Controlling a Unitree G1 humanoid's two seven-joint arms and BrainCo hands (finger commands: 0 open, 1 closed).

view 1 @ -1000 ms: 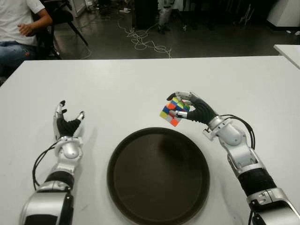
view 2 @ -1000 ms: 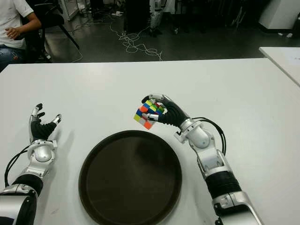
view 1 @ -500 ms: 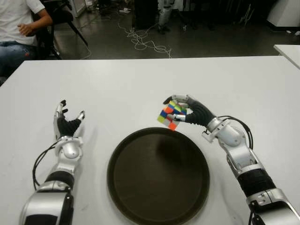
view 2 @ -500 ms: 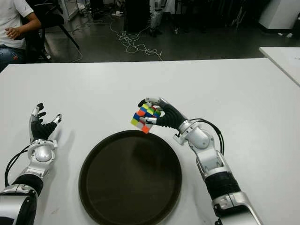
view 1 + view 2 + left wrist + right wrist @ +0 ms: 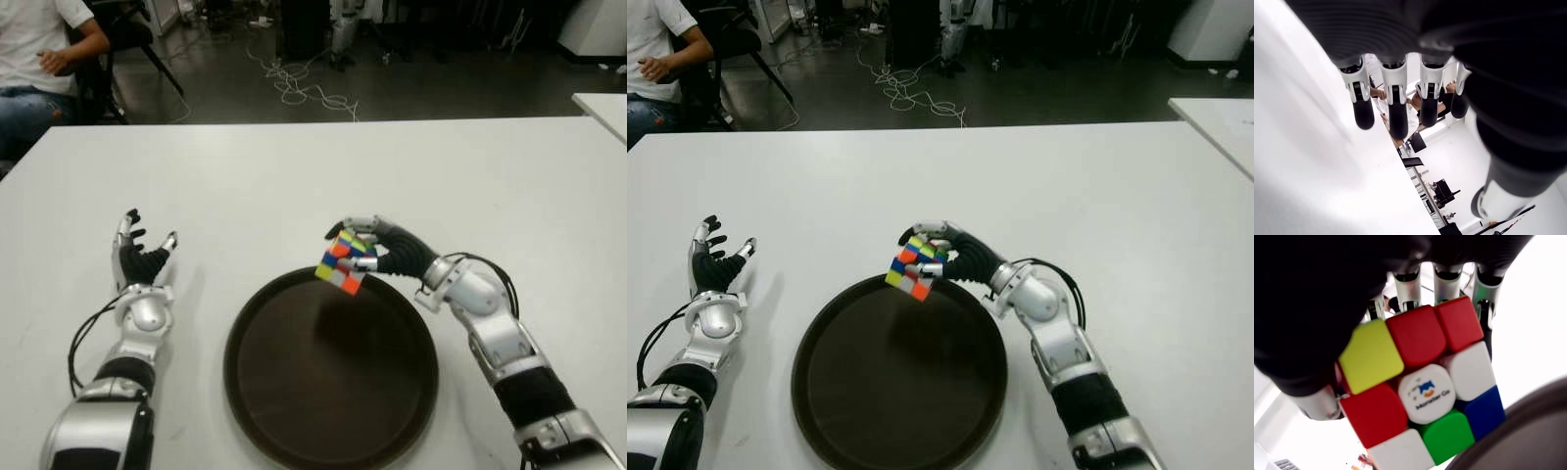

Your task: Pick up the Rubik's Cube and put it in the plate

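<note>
Multicoloured Rubik's Cube (image 5: pixel 345 262) is pinched in the right hand (image 5: pixel 377 257), tilted and up in the air right over the far rim of the dark plate (image 5: pixel 294 431) on the white bench (image 5: pixel 245 176). Left hand (image 5: pixel 138 262) shows left of the plate. Its wrist view: fingers (image 5: pixel 1393 105) stretched out, holding nothing. Right wrist view: cube fills it, fingers wrapped behind.

eyes: head stereo pair, down-forward, sharing table (image 5: pixel 294 166) | wrists: close on own hand
</note>
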